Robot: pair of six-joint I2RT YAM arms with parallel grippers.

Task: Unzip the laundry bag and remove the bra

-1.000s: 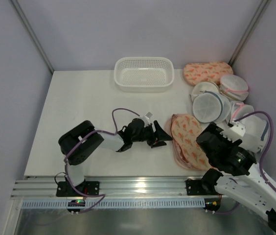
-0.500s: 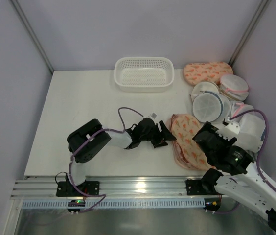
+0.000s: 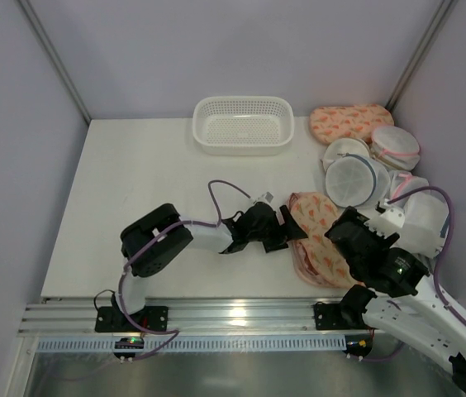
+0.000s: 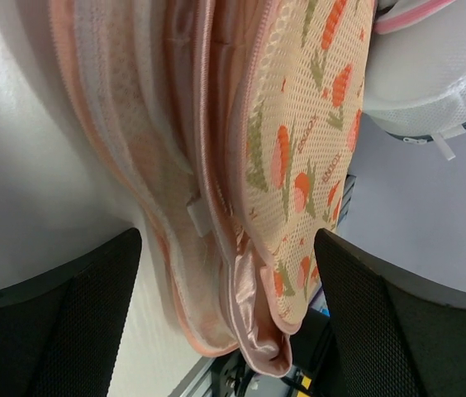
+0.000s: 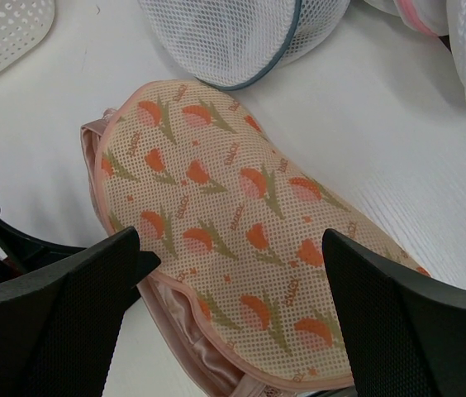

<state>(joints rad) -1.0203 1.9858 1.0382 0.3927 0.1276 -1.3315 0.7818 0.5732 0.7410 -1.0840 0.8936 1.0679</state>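
The laundry bag, cream-peach with orange print, lies flat on the table right of centre. Its left and near edge gapes open. Shiny pale pink fabric of the bra shows inside the gap, and also in the right wrist view. My left gripper is open and empty, with its fingers either side of the bag's open edge. My right gripper is open and empty, hovering over the bag's printed top.
A white basket stands at the back centre. A second peach printed bag lies at the back right. Round white mesh bags with blue or pink trim crowd the right side, close behind the laundry bag.
My left gripper has slid right across the table until its open fingers reach the bag's left edge. The right arm has barely moved.
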